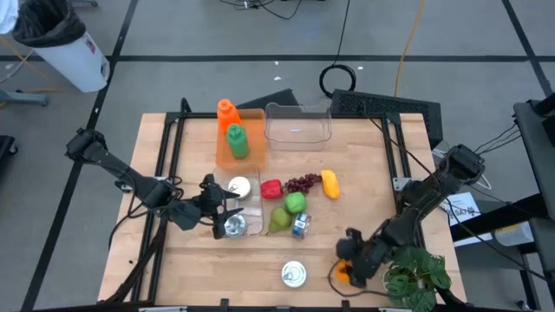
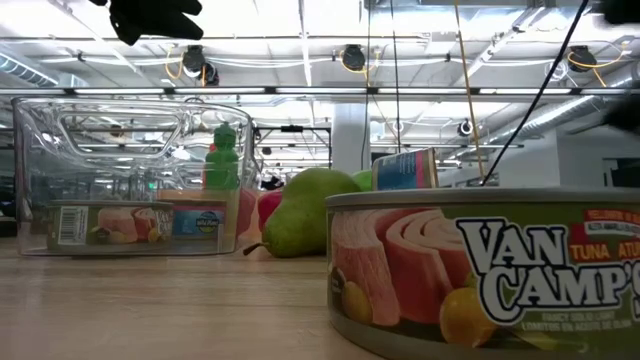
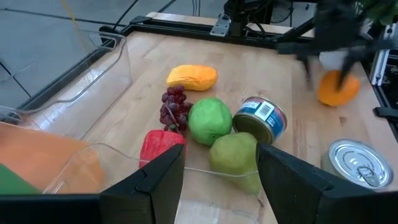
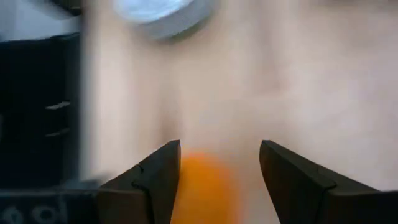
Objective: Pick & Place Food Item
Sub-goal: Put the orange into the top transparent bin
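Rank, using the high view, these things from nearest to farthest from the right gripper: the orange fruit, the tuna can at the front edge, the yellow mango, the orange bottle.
1. Orange fruit, right at the right gripper.
2. Tuna can, front edge, toward the middle.
3. Yellow mango, mid-table.
4. Orange bottle, far back, toward the left.

Even, bright overhead light fills the high view, leaving only soft, short shadows on the table (image 1: 347, 225). In the low view the ceiling lamps (image 2: 352, 56) blaze almost white, glare streaks the clear bin (image 2: 130, 150), and the near tuna can (image 2: 480, 270) looms large and slightly soft. The right wrist view is heavily motion-blurred, its orange fruit (image 4: 205, 186) and can (image 4: 163, 12) smeared; the left wrist view is sharp except for the blurred far arm (image 3: 336, 31)
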`<state>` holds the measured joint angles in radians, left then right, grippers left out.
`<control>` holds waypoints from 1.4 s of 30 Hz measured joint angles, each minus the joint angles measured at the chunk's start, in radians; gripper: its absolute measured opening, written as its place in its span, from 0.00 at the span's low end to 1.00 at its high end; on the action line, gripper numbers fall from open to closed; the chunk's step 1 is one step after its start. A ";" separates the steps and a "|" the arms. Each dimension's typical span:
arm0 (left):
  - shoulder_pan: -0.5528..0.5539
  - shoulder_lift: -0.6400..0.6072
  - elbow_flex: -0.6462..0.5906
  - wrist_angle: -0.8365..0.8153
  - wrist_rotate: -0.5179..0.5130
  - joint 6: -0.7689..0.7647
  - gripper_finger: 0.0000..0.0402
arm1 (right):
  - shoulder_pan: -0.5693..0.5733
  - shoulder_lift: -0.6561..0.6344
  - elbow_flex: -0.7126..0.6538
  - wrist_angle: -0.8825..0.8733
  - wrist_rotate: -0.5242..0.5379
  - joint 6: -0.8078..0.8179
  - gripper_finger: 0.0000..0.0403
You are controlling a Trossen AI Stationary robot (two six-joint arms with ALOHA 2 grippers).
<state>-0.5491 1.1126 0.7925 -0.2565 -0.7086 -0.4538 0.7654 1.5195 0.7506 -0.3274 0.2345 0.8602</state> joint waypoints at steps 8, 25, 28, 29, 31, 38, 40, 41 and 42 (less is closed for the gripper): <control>0.001 0.000 0.000 0.023 0.000 0.016 0.53 | -0.120 -0.122 0.006 -0.039 0.184 -0.258 0.51; 0.021 0.000 0.000 0.026 0.002 0.031 0.53 | -0.262 -0.359 0.004 0.770 0.103 -0.748 0.51; 0.028 0.000 0.000 0.026 0.002 0.029 0.53 | -0.255 -0.346 0.008 0.819 0.216 -0.869 0.52; 0.029 0.000 0.000 0.026 0.002 0.026 0.53 | -0.249 -0.340 0.019 0.795 0.249 -0.906 0.54; 0.032 0.000 0.000 0.025 0.016 0.025 0.53 | -0.229 -0.329 0.060 0.718 0.301 -0.941 0.58; 0.033 0.000 0.000 0.022 0.053 0.024 0.53 | -0.113 -0.216 0.418 0.024 0.422 -0.804 0.80; 0.033 0.000 0.000 0.022 0.053 0.024 0.53 | -0.094 -0.161 0.517 -0.242 0.414 -0.658 0.83; 0.033 0.000 0.000 0.022 0.053 0.024 0.53 | -0.086 -0.133 0.557 -0.366 0.396 -0.559 0.84; 0.033 0.000 0.000 0.022 0.053 0.023 0.53 | -0.082 -0.109 0.581 -0.475 0.360 -0.455 0.85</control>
<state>-0.5163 1.1130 0.7925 -0.2346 -0.6552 -0.4305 0.6830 1.4105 1.3315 -0.8021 0.5941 0.4052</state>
